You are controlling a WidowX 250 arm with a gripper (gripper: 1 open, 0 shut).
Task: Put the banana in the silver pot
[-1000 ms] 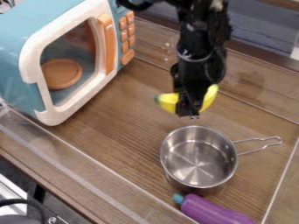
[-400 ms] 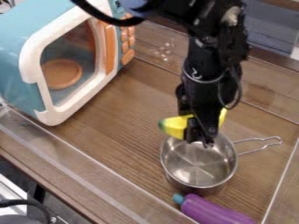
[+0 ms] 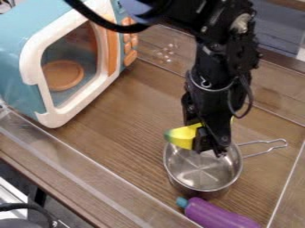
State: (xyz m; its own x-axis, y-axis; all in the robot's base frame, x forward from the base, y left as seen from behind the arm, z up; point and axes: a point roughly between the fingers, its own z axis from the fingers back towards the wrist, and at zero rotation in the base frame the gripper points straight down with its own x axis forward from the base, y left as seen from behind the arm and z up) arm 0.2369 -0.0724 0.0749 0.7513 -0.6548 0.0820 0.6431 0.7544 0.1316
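Lowered toward the silver pot (image 3: 202,174), the banana (image 3: 183,135) is now over its rim, seemingly for a drop inside, and the gripper (image 3: 205,146) is closed on it, though its fingertips are partly hidden.

Black all over along the dark, jointed end effector (image 3: 210,147), with small greyish glints on the bulky, angular housing. Looped with a thick black cable (image 3: 102,20) near the top, plus a thinner dark one curving beside the housing. Touched with muted blue on the upper arm (image 3: 149,7).
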